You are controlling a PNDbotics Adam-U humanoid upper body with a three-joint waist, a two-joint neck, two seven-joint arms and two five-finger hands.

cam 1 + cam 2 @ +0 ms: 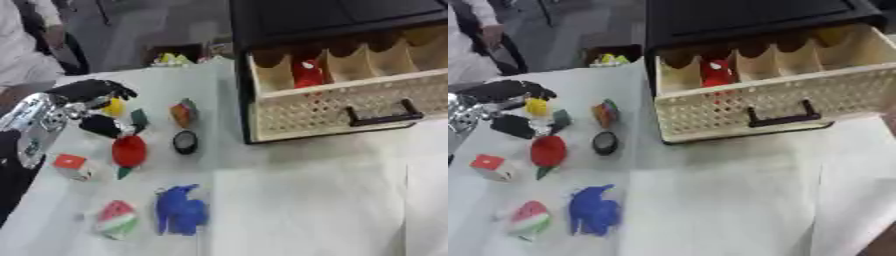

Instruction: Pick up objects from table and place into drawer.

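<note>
Left eye view: left robot hand (87, 95) seemingly around yellow object (114, 106).

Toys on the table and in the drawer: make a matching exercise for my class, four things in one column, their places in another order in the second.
Things:
1. blue toy
2. red toy in the drawer
3. yellow toy
4. watermelon slice

Places:
A. by the left hand
B. nearest table edge, left of the blue toy
C. second compartment from the left
D. right of the watermelon slice

Pairs: 1-D, 2-C, 3-A, 4-B
</note>
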